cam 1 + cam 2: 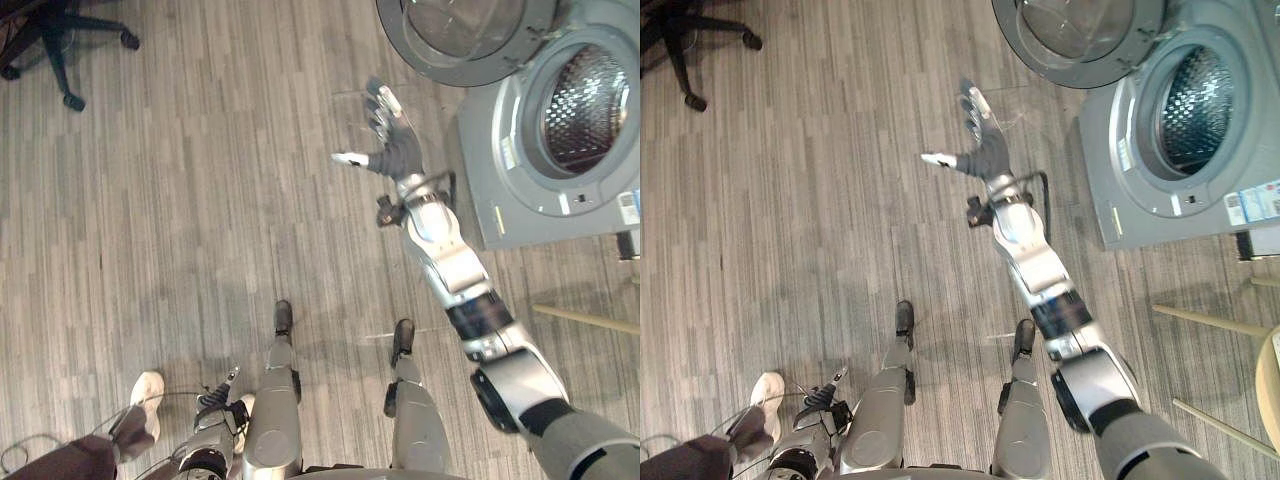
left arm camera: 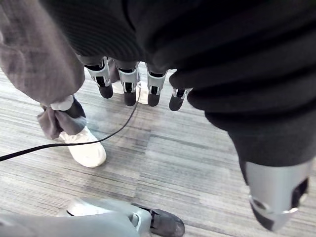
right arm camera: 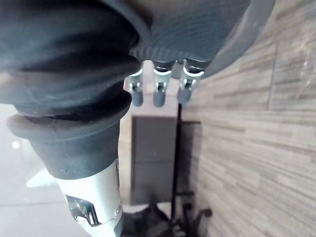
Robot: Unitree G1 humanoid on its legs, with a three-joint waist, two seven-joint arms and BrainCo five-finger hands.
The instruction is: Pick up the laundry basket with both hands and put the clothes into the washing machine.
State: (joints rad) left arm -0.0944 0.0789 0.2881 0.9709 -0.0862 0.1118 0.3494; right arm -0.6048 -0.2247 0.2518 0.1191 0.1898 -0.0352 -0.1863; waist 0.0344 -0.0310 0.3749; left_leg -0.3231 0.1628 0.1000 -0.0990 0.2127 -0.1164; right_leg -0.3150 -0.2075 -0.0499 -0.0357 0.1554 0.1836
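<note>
The grey front-loading washing machine (image 1: 520, 190) ran off the right edge. The top edge cropped its round glass door (image 1: 465, 35) and a black wheeled office chair (image 1: 47, 28).

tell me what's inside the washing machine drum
The drum shows bare perforated metal through the open door; no clothes visible. Its near part is hidden behind the opening's rim. The right hand hovers open outside.

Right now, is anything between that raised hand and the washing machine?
Nothing visible: the right hand hangs open over the floor, and the washing machine has its door swung clear of the drum.
</note>
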